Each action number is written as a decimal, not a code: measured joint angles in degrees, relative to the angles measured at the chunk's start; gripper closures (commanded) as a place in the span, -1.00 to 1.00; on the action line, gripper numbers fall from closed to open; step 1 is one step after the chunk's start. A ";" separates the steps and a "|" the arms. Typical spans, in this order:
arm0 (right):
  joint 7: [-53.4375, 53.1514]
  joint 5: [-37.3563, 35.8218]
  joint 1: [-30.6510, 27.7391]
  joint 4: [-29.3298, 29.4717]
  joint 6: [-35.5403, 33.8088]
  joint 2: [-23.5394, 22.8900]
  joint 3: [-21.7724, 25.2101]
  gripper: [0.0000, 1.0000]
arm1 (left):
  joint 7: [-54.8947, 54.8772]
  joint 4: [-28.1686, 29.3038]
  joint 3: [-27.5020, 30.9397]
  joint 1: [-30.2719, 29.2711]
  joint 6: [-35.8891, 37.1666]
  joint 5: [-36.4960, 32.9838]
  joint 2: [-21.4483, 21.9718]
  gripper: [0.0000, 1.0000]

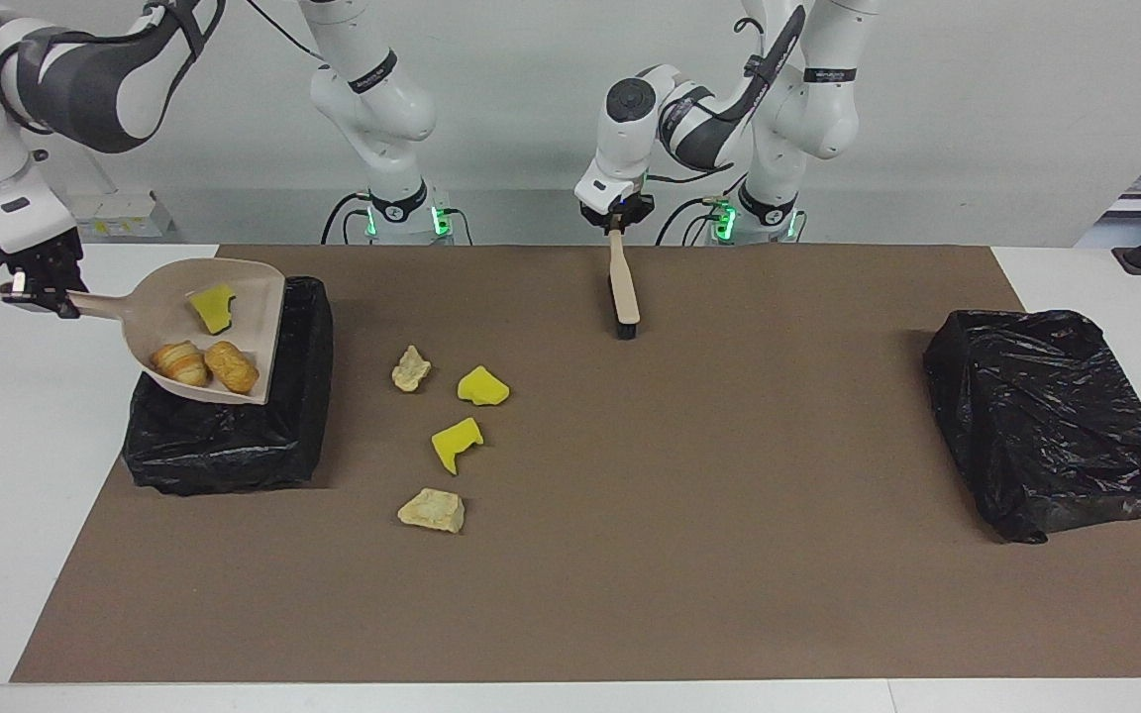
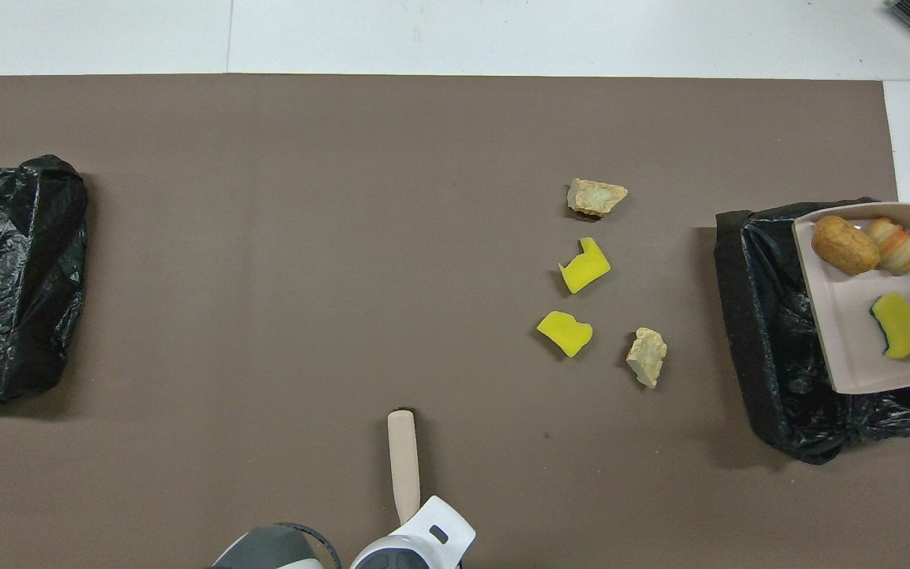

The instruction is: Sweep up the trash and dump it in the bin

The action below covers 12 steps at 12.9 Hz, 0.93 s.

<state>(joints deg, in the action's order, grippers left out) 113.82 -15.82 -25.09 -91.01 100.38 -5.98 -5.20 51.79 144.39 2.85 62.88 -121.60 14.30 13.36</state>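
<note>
Right gripper [image 1: 36, 292], jaws clamped on the handle of the dustpan [image 1: 159, 317], holds it raised over the black-lined bin [image 1: 234, 446] at the right arm's end of the tabletop; three trash pieces [image 1: 206, 364] lie in the pan. Four more trash lumps [image 1: 452, 441] rest on the brown mat [image 1: 729, 545] beside the bin. Left gripper [image 1: 616, 220], jaws shut on the brush [image 1: 622, 287], hangs over the mat's edge nearest the robots.

A robotics lab, two white robot arms [image 1: 372, 89] bolted at a white table [image 1: 16, 495], brown mat [image 1: 729, 495] spread over it, bare pale wall [image 1: 977, 99], cables at the bases
</note>
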 measured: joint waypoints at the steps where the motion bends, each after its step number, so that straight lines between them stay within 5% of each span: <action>1: -1.02 -3.19 0.14 -2.95 1.92 1.47 -0.25 1.00 | -0.14 0.03 0.12 0.00 -0.03 0.00 -0.03 -0.32; 4: -8.68 -13.03 2.98 -10.50 4.95 4.70 -0.78 1.00 | -3.56 -0.04 0.78 -0.51 -0.05 0.00 -0.41 -1.00; 7: -15.53 -20.17 4.26 -14.82 7.79 3.53 -0.86 1.00 | -7.84 -2.81 1.53 -6.01 2.66 -0.02 -0.79 -1.00; 12: -11.27 -21.75 3.66 -10.95 6.77 3.59 -0.39 1.00 | -29.63 -15.67 2.30 -23.55 10.51 -6.80 -0.74 -1.00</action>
<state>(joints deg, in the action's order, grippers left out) 102.55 -37.57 -21.43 -101.95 107.15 -2.39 -5.59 22.16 128.72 5.15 39.33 -111.09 7.50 12.62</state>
